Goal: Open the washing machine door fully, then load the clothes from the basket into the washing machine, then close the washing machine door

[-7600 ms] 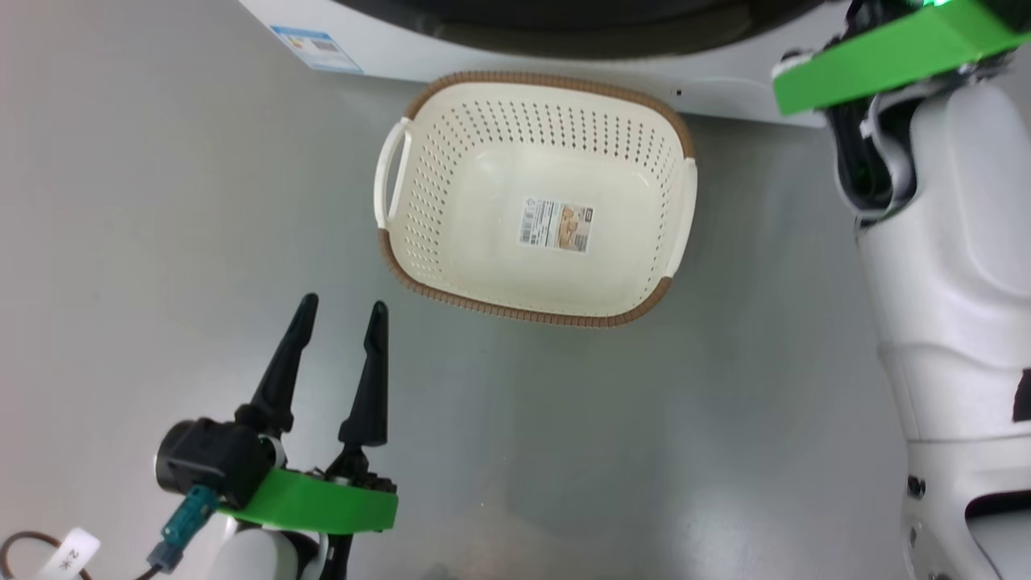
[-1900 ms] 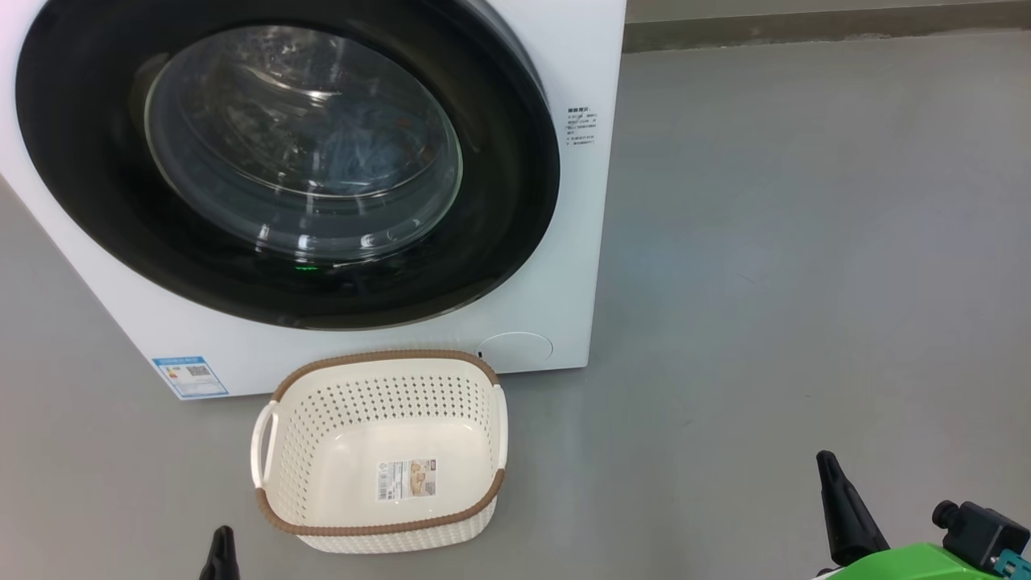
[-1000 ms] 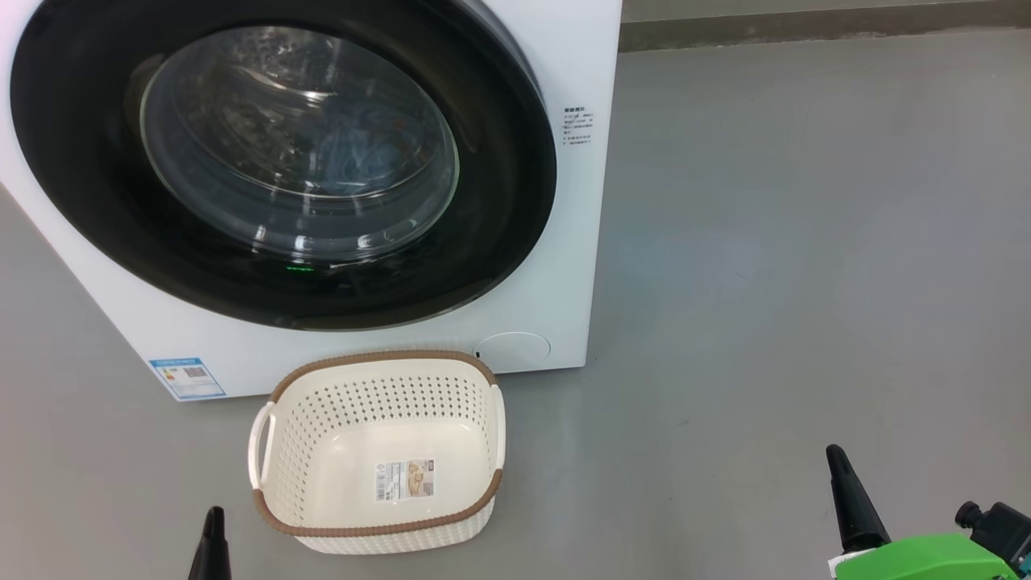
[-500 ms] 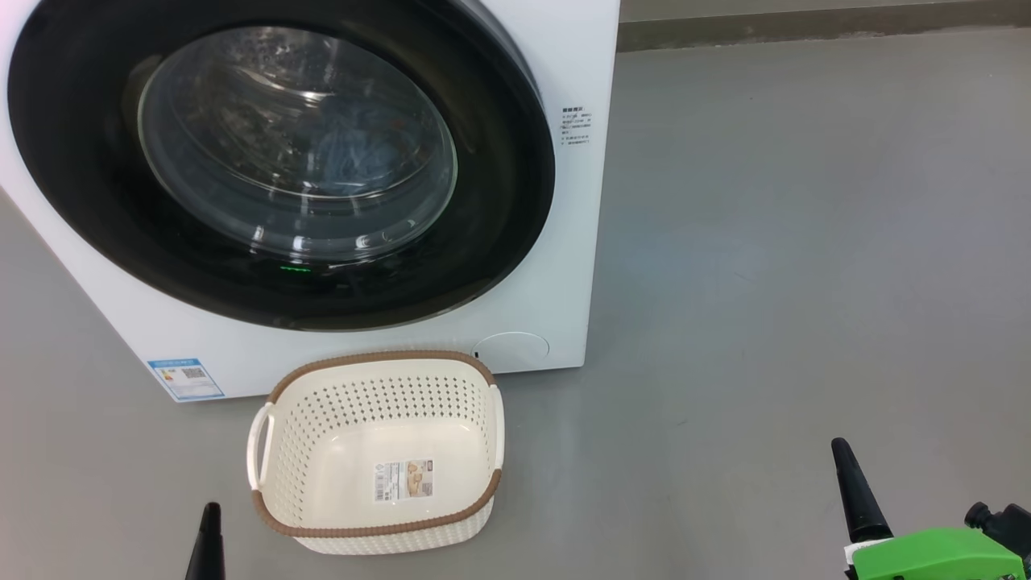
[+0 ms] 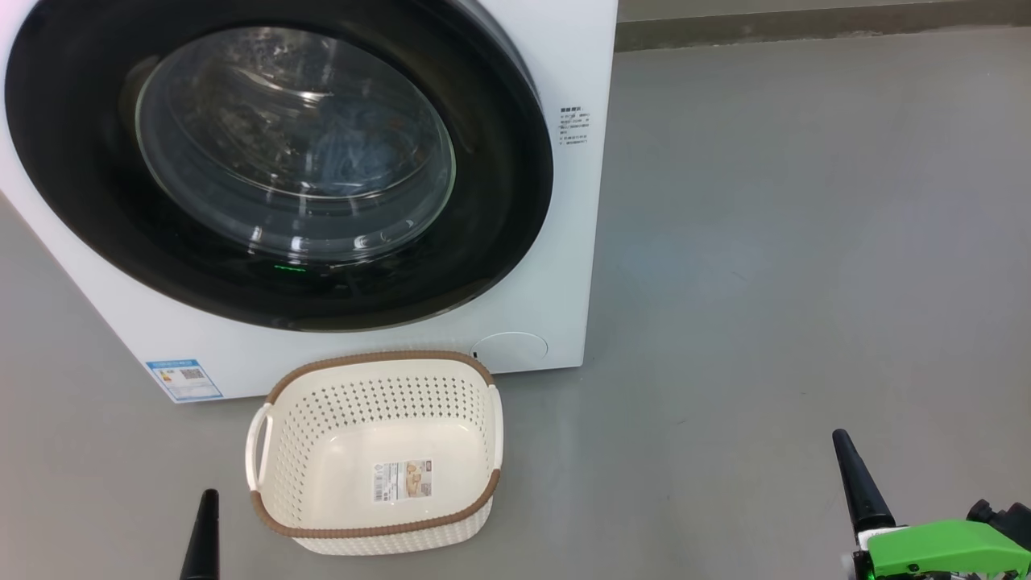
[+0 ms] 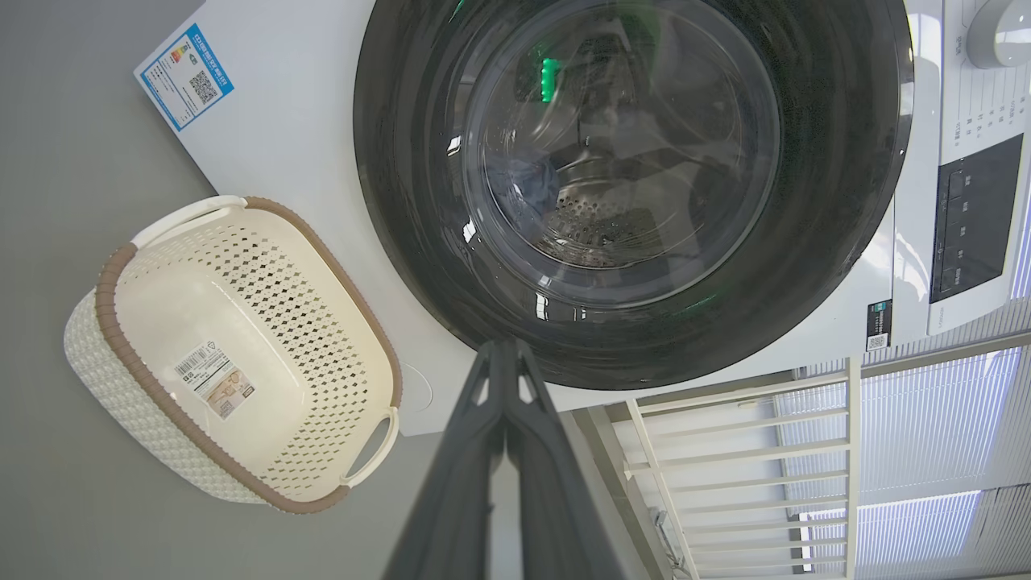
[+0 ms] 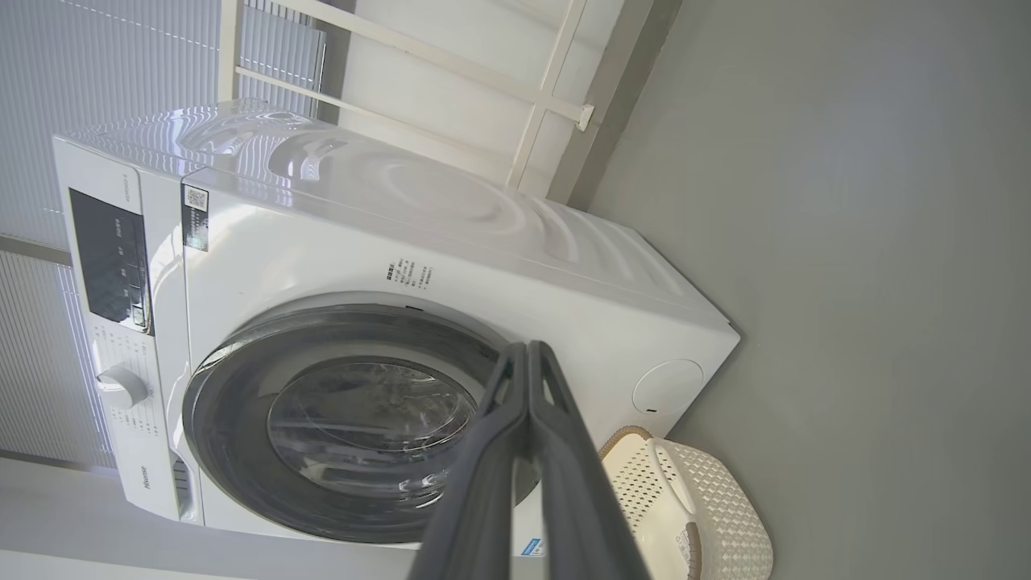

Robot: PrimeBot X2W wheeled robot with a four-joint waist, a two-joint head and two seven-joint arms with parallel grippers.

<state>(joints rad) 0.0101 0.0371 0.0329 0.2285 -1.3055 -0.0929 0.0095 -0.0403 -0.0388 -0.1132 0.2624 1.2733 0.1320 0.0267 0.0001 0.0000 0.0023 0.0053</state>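
Observation:
The washing machine (image 5: 568,242) stands white at the upper left, its glossy black washing machine door (image 5: 503,185) lying flush against the front. Through the glass bowl I make out the clothes (image 5: 354,157) as blue fabric inside the drum. The cream basket (image 5: 378,358) sits on the floor just in front of the machine, with nothing in it but a label. My left gripper (image 5: 208,532) pokes up at the bottom left, beside the basket; in the left wrist view the left gripper (image 6: 503,348) is shut and holds nothing. My right gripper (image 5: 855,475) is far right, also shut and holding nothing (image 7: 527,348).
Bare grey floor (image 5: 805,242) stretches to the right of the machine up to a dark skirting (image 5: 805,24). A white railing (image 6: 741,451) and blinds stand beside the machine. The control panel (image 6: 970,217) sits above the door.
The head camera has drifted slightly, shifting the machine and basket left in the picture. My right gripper has moved across and a little down. Door and basket stay put.

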